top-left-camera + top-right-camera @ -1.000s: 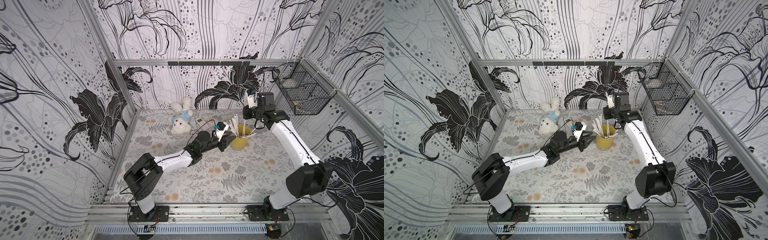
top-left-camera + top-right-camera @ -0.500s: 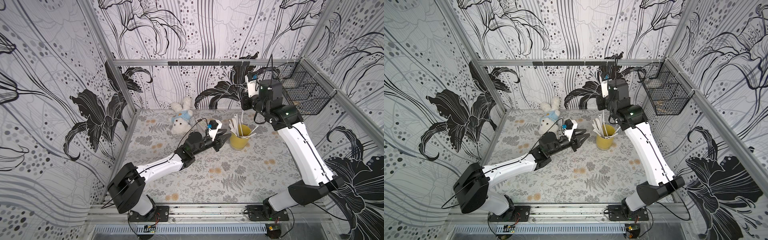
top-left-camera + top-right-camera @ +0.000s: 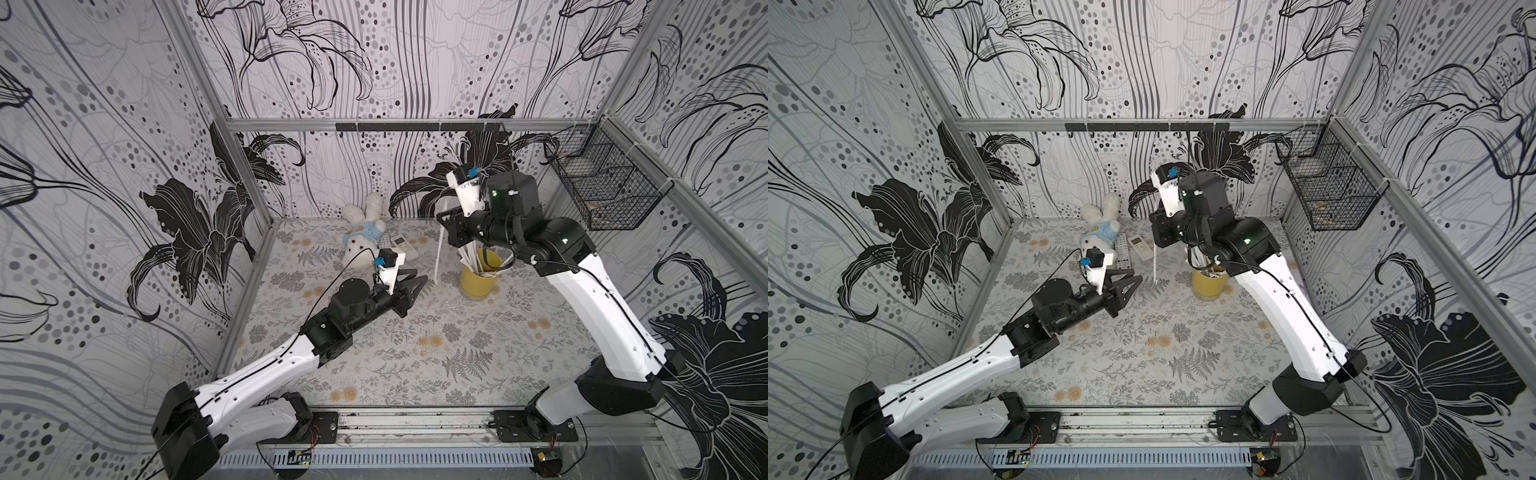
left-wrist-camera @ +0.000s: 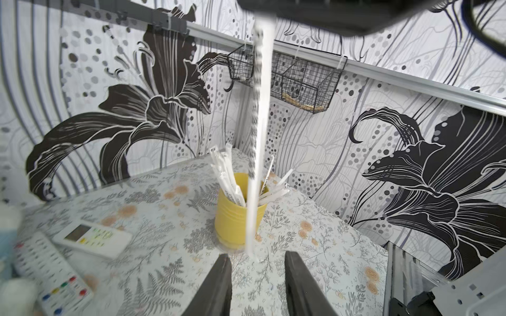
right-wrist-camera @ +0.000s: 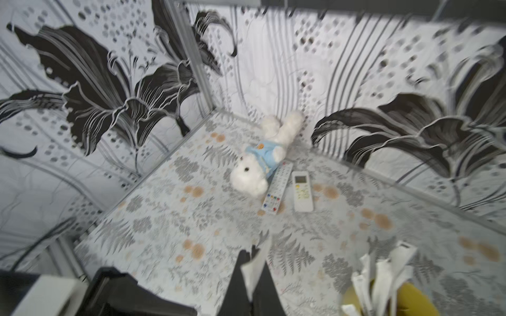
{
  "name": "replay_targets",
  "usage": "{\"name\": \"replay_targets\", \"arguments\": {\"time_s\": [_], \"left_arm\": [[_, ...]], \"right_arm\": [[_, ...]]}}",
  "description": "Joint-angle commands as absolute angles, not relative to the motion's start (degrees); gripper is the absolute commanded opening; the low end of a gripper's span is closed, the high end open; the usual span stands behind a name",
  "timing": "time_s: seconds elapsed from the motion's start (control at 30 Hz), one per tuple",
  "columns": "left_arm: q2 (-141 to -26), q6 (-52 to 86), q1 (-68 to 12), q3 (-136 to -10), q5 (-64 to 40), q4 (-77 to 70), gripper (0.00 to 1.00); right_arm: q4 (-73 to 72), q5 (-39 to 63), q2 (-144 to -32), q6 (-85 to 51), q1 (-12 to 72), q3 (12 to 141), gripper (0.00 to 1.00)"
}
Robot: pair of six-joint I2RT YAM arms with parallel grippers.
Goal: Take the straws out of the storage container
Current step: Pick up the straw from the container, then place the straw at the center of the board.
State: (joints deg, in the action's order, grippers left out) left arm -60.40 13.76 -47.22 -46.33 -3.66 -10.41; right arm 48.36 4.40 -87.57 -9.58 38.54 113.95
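Currently pinching a single straw point(image 4: 257, 136) by its top end in the closed right gripper point(image 5: 252, 262), hanging it nearly upright just beside the storage container point(image 4: 232, 221), not touching it. Holding the left gripper point(image 4: 258, 255) low, jaws partly open and empty, near that straw's lower end. Leaving the other straws point(image 4: 227, 175) fanned out inside the yellow container.

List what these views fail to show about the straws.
- Held straw: print motion-blurred, left wrist view.
- Straws in yellow cup: count unclear; right arm covers them in both top views.
- Wire basket: contents too small, behind mesh.
- Right gripper: grip blurred, right wrist view.
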Motion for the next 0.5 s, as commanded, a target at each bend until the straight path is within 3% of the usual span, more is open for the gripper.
{"name": "replay_targets", "arguments": {"time_s": [0.0,0.17,0.47], "left_arm": [[-55.1,18.2,-47.5,-43.2,3.5,1.5,0.38],[-48.6,23.9,-47.5,-38.7,10.6,10.9,0.37],[-43.7,32.3,-47.5,-35.3,22.0,21.1,0.37]], "right_arm": [[41.7,17.2,-86.4,-17.6,39.4,103.8,0.00],[34.6,25.4,-91.9,-22.3,39.5,97.4,0.00],[35.2,34.6,-114.7,-26.9,39.6,107.4,0.00]]}}
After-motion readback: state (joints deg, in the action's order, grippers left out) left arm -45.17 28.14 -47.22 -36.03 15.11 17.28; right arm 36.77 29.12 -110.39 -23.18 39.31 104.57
